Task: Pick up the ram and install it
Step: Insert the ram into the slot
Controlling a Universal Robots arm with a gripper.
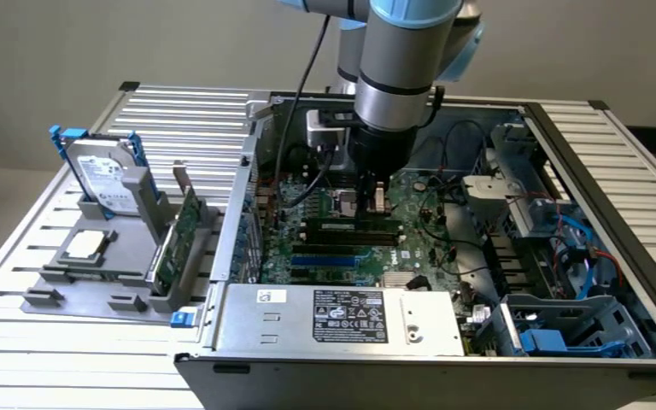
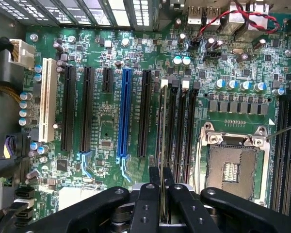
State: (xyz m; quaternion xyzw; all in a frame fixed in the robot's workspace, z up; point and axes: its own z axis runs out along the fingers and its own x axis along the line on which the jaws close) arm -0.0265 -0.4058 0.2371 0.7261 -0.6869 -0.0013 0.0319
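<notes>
Over long black slots [image 2: 190,136] | thin flat ram [image 2: 164,131], edge-on | jaws clamped

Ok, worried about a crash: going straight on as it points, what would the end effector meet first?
The ram held in the end effector would likely reach the black memory slots on the motherboard first, beside the CPU socket; which slot is unclear.
</notes>
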